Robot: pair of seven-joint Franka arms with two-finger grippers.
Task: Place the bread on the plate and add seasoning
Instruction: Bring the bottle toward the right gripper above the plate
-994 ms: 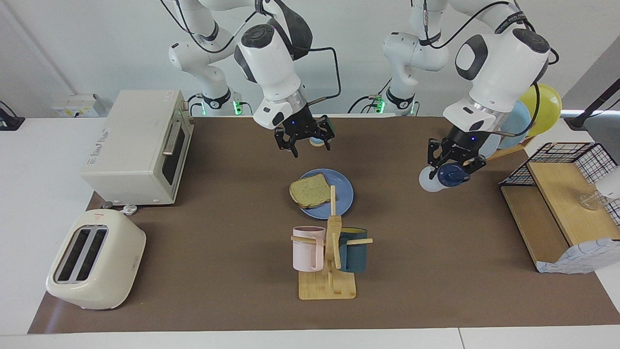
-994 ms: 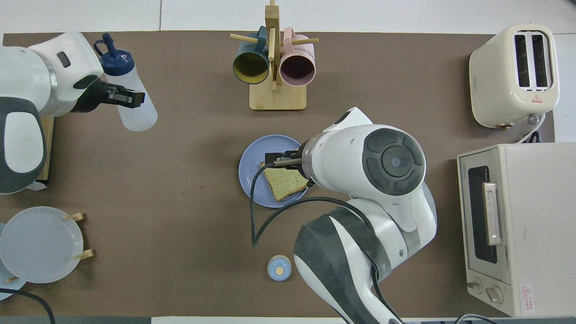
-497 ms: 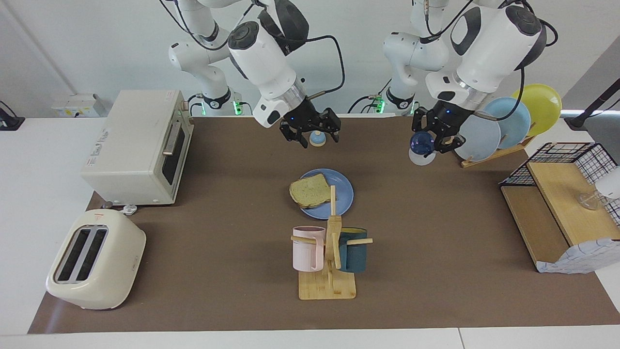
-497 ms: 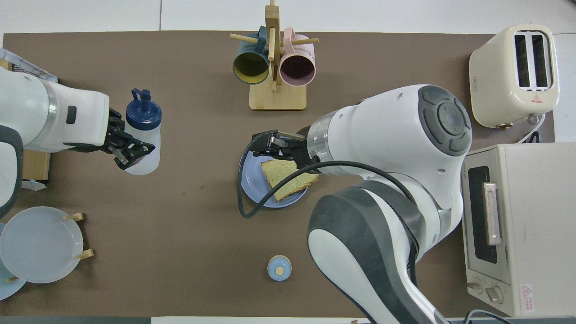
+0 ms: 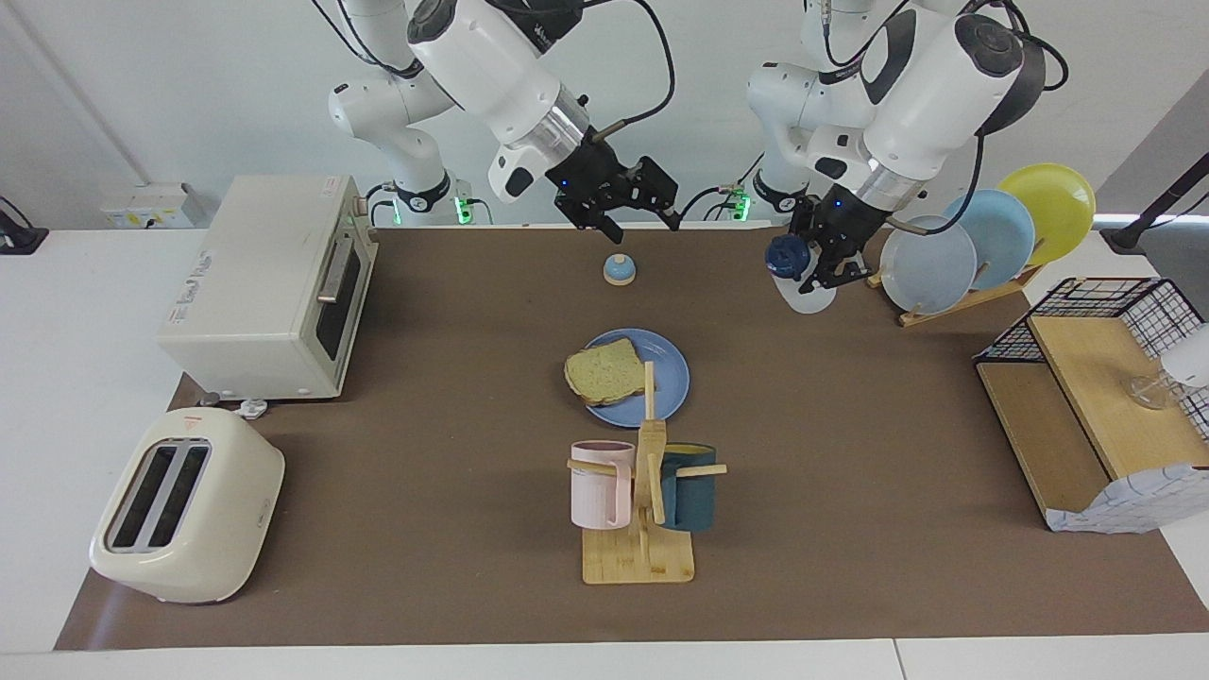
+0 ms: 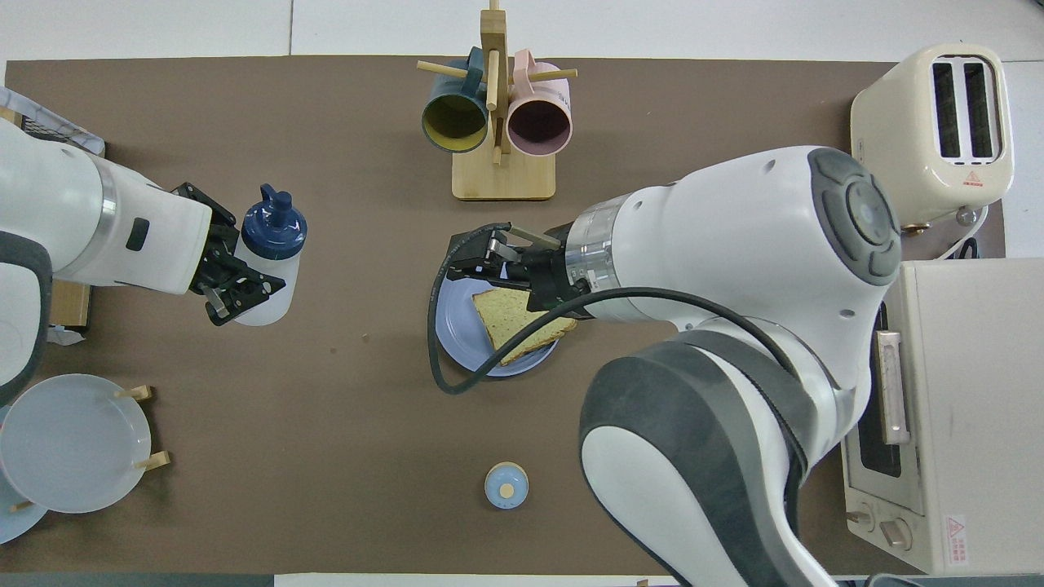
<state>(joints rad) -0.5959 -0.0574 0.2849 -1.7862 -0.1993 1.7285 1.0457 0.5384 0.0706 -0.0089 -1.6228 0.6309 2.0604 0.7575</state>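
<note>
The right arm has lifted since a second ago; the bottle, already in the air, has swung toward centre.

Left gripper (image 5: 820, 257) is clamped on the seasoning (image 5: 793, 274), held in the air, cap tilted roughly toward 10 o'clock in the facing view, body hanging below. It's over bare mat, at about 2 o'clock from the plate (image 5: 672, 378), well apart from it. Just past it toward the left arm's end sits the plate rack (image 5: 954, 297).

Right gripper (image 5: 631, 200) is empty, fingers spread wide, raised high over the plate, clear of it. Looks like it's retreating.

Bread (image 5: 603, 371) lies flat on the plate, on the side toward the right arm's end, one crust edge overhanging the rim slightly. Mug tree (image 5: 642, 491) stands at 6 o'clock from the plate in the facing view, close by.

Progress: bread step done. Seasoning picked up but not yet over the bread. Left: carry the bottle over the slice, tip it cap-down, dispense. Roughly halfway.
</note>
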